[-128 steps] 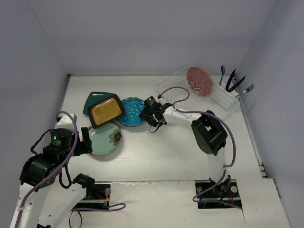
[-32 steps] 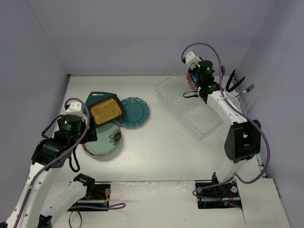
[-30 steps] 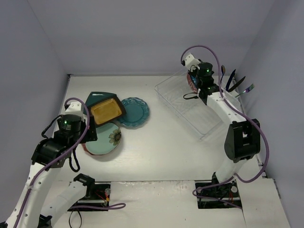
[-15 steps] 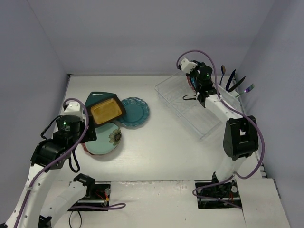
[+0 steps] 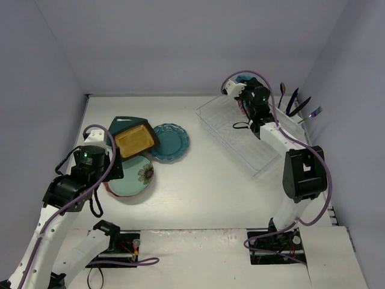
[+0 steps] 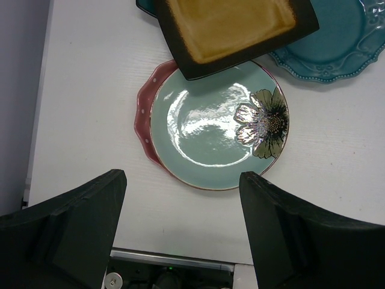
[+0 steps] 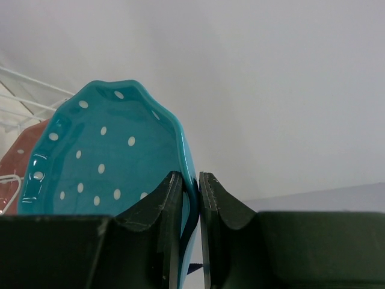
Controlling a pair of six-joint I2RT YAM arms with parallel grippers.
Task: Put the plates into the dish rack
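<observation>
My right gripper (image 5: pixel 248 91) (image 7: pixel 191 180) is shut on the rim of a teal-blue plate with white dots (image 7: pixel 108 156) (image 5: pixel 243 79), held on edge over the far end of the clear dish rack (image 5: pixel 240 139). Just behind it a pink plate (image 7: pixel 17 158) stands in the rack. My left gripper (image 6: pixel 181 178) (image 5: pixel 103 171) hangs open above the mint flower plate (image 6: pixel 210 129) (image 5: pixel 133 176), which lies on a pink scalloped plate (image 6: pixel 143 114). A mustard squarish plate (image 5: pixel 133 139) overlaps the mint one and a dark teal squarish plate (image 5: pixel 117 124). A scalloped teal plate (image 5: pixel 171 141) lies beside them.
Dark utensils (image 5: pixel 295 102) stand in the rack's far right section. Grey walls close in the table on the left, back and right. White rack wires (image 7: pixel 24 96) show at the left of the right wrist view.
My right gripper has swung the teal-blue dotted plate a little left over the rack's far end. The left arm has barely shifted.
</observation>
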